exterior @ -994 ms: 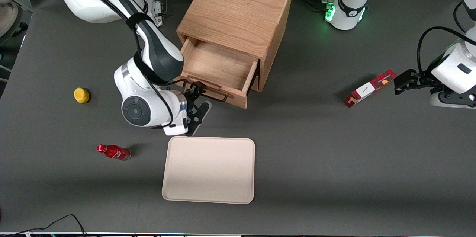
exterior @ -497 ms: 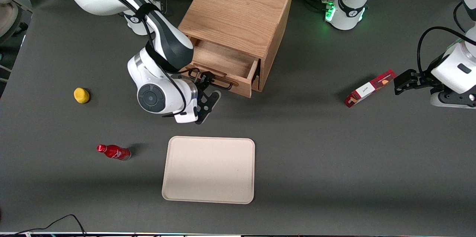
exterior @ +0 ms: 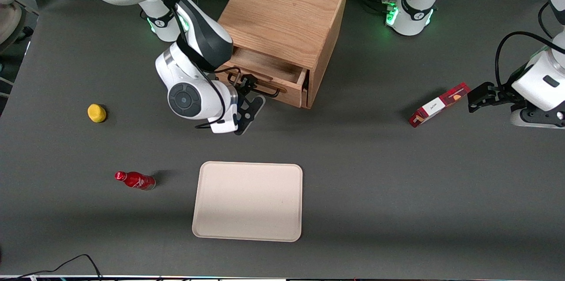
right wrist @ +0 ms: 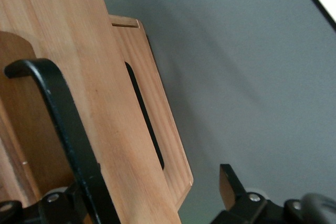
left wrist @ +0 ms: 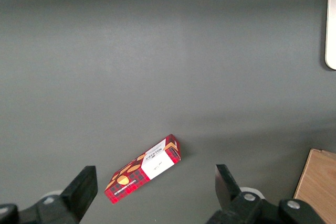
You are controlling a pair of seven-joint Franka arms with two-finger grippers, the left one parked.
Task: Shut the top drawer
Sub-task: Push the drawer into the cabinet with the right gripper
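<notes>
The wooden cabinet (exterior: 282, 12) stands at the back middle of the table. Its top drawer (exterior: 270, 79) sticks out only a short way, with a strip of its inside showing. My right gripper (exterior: 250, 97) is open right at the drawer's front, straddling the black wire handle (exterior: 265, 91). In the right wrist view the drawer front (right wrist: 113, 129) fills the space between the fingers of the gripper (right wrist: 136, 205), and the handle (right wrist: 68, 129) runs across it. One fingertip (right wrist: 229, 182) stands clear of the wood over the grey table. The lower drawer is partly hidden under the top one.
A cream tray (exterior: 247, 201) lies nearer the camera than the cabinet. A red bottle (exterior: 134, 180) and a yellow object (exterior: 96, 113) lie toward the working arm's end. A red box (exterior: 439, 104) (left wrist: 143, 169) lies toward the parked arm's end.
The top drawer has slid part of the way into the cabinet. My gripper has moved with its front toward the cabinet, still open.
</notes>
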